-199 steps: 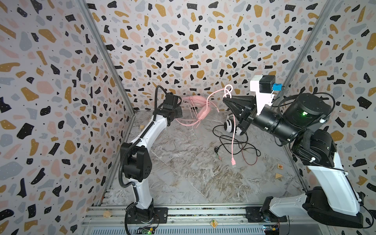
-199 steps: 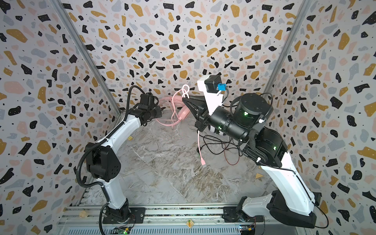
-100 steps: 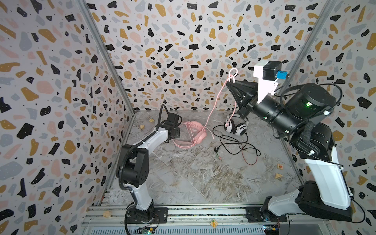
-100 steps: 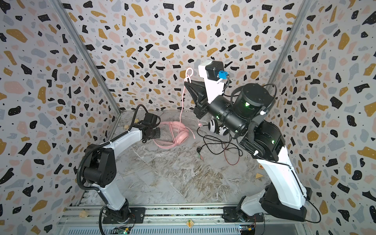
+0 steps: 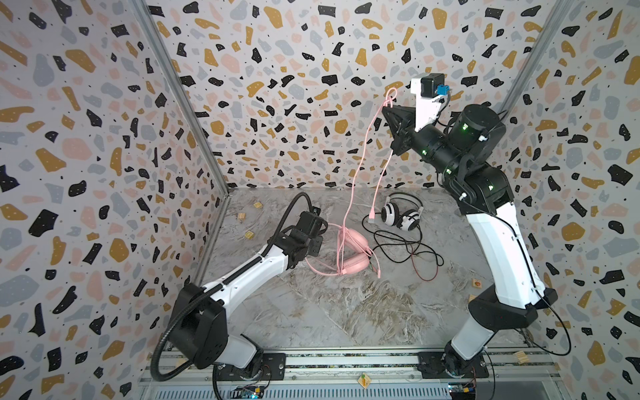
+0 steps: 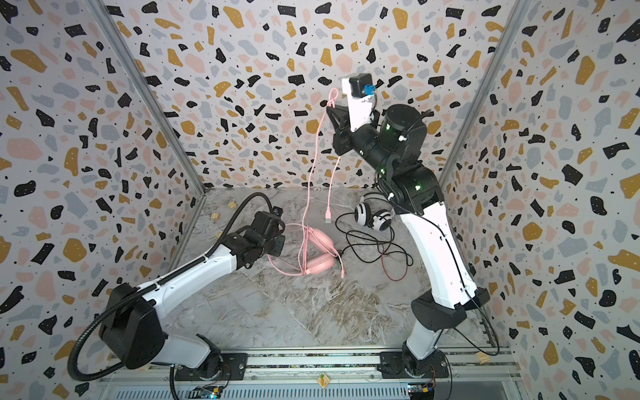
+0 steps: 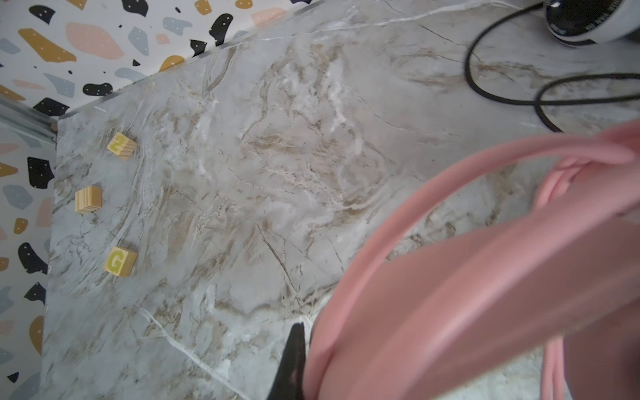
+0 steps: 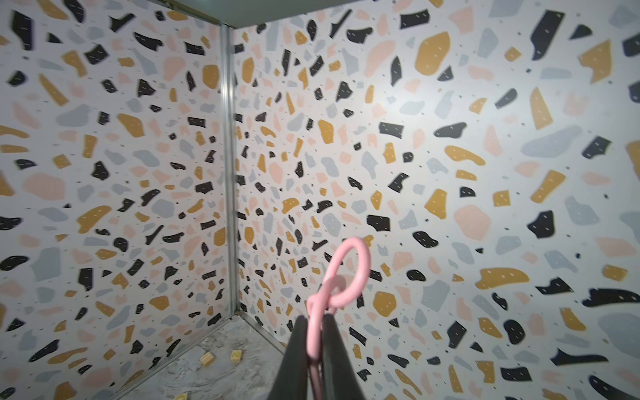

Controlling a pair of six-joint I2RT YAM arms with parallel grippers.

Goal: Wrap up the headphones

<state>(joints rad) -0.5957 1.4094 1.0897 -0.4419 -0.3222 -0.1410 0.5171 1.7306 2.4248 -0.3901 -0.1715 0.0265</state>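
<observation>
The pink headphones (image 5: 349,252) (image 6: 318,254) hang above the marble table, their ear cups together. My left gripper (image 5: 317,242) (image 6: 277,242) sits low at their left and is shut on the pink headband (image 7: 450,311); only one black finger (image 7: 293,356) shows. High near the back wall, my right gripper (image 5: 387,110) (image 6: 330,108) (image 8: 315,322) is shut on the pink cord (image 5: 353,180) (image 8: 346,273), which hangs down to the headphones, its plug (image 5: 371,216) dangling. The white-and-black headphones (image 5: 401,216) (image 6: 372,216) (image 7: 588,20) lie at the back right, their black cord (image 5: 408,249) (image 7: 502,97) loose.
Three small wooden blocks (image 7: 121,145) (image 7: 88,199) (image 7: 119,261) lie by the left wall. Another block (image 5: 477,284) sits near the right arm's base. A thin red wire (image 5: 426,273) trails from the black cord. Terrazzo walls enclose three sides.
My left gripper has come down, lowering the pink headphones towards the table. My right gripper has risen and drawn the pink cord upward.
</observation>
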